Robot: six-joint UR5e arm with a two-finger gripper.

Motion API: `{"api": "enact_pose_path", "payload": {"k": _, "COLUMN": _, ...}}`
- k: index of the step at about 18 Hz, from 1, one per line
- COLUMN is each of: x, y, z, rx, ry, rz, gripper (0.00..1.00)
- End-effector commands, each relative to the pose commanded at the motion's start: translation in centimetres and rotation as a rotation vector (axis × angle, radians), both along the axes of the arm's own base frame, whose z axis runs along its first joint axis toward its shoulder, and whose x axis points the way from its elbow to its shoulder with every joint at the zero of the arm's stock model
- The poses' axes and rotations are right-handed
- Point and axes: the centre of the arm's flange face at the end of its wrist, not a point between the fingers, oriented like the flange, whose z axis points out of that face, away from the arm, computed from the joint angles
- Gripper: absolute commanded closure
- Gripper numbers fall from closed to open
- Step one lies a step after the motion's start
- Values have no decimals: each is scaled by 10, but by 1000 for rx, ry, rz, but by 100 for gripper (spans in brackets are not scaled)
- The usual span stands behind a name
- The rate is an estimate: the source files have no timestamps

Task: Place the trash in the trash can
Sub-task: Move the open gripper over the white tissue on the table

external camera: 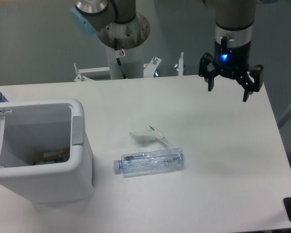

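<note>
Right of the trash can (77, 160), bottle (149, 162) and scrap (150, 135) lie on the table (223, 160).
Both sit just beside the trash can's right wall, scrap touching the bottle's far side; the gripper (228, 90) hangs well beyond them, open and empty.

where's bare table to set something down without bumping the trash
Bare table runs right of the plastic bottle to the right edge, below the open gripper. The front strip below the bottle is bare too. It is crowded mid-table: the white scrap touches the bottle, near the trash can.
</note>
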Motion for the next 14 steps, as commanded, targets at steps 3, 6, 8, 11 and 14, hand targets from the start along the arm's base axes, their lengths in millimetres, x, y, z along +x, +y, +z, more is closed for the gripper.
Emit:
{"api": "enact_pose_path", "payload": {"k": 3, "x": -1, "y": 0, "z": 3, "rx": 2, "ry": 4, "rz": 0, "gripper": 0}}
{"api": "enact_pose_path", "payload": {"k": 6, "x": 0, "y": 8, "z": -2, "rx": -2, "ry": -4, "rz": -11, "gripper": 0}}
{"api": "enact_pose_path", "payload": {"k": 8, "x": 6, "y": 16, "z": -3, "rx": 17, "ry": -15, "rz": -29, "gripper": 0}}
{"api": "enact_pose_path", "payload": {"k": 11, "x": 9, "y": 21, "z": -9, "rx": 61, "ry": -48, "rz": -45, "gripper": 0}}
{"api": "enact_pose_path", "payload": {"k": 14, "x": 13, "y": 22, "z": -15, "rx": 77, "ry": -78, "rz": 2, "gripper": 0}}
